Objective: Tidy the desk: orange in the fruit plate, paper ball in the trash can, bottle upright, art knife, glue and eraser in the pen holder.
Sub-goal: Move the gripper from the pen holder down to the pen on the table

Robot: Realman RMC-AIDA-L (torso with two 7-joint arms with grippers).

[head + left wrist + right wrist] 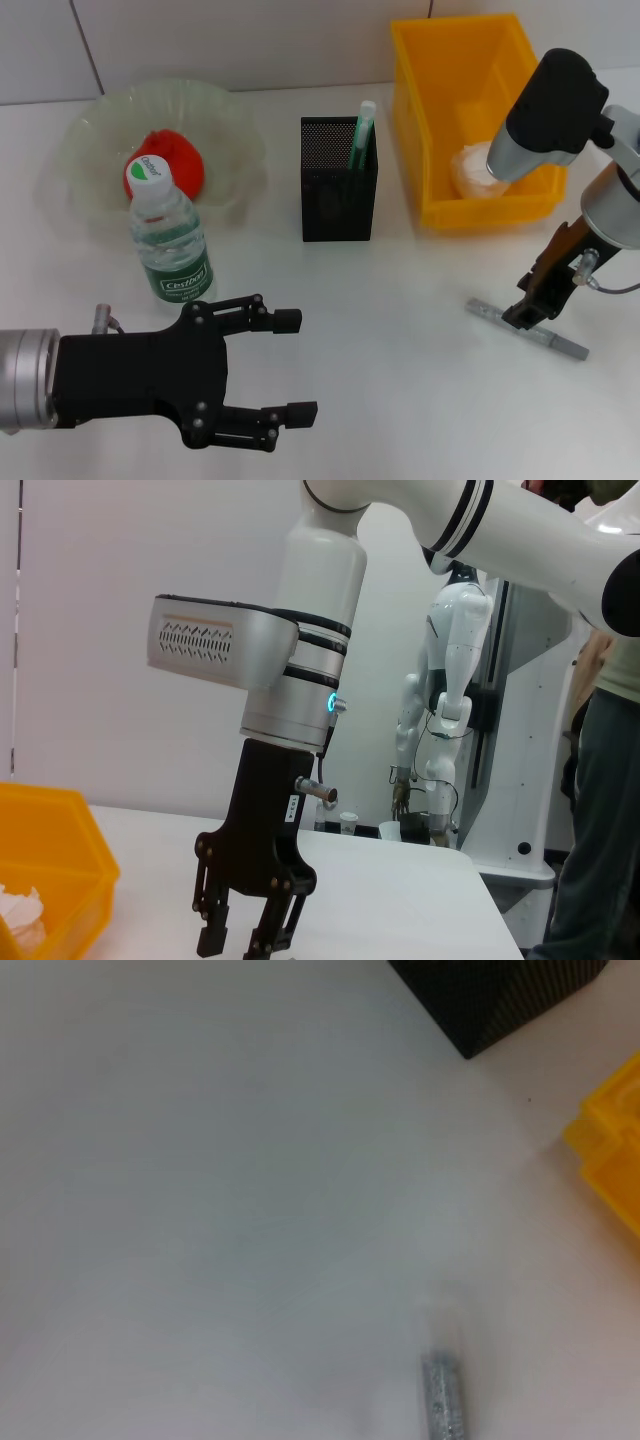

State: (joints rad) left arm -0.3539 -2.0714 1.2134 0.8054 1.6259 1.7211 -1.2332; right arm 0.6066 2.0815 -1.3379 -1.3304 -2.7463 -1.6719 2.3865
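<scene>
The art-knife step appears to be in hand: the right claw [527, 315] is set down over the slim grey metal art knife [545, 337], which lies flat on the white desk [400, 330] at about four o'clock from the black mesh pen holder [339, 180], and the fingers are seen straddling the handle near its middle. Whether the knife is actually gripped cannot be told; in the left wrist view the right claw's fingers [210, 935] are seen a little apart, pointing down. In the right wrist view only one end of the knife [442, 1400] is shown, with a corner of the pen holder [500, 1000] well apart from it. The rest looks largely settled: the orange-red round fruit [175, 160] is lying in the clear ruffled fruit plate [90, 130] at ten o'clock, the clear plastic water bottle with a green label [170, 245] is standing upright just in front of it, and the crumpled white paper ball [475, 170] is resting in the yellow plastic bin [440, 90] at one o'clock. A green-and-white stick [361, 135], possibly the glue, is already standing in the holder; no eraser can be made out. The left claw [295, 365] is held idle at seven o'clock, fingers spread wide and empty. A firm pinch across the thin handle is called for next, followed by a lift, a tilt toward vertical, and a carry to eleven o'clock over the holder's narrow mouth.
</scene>
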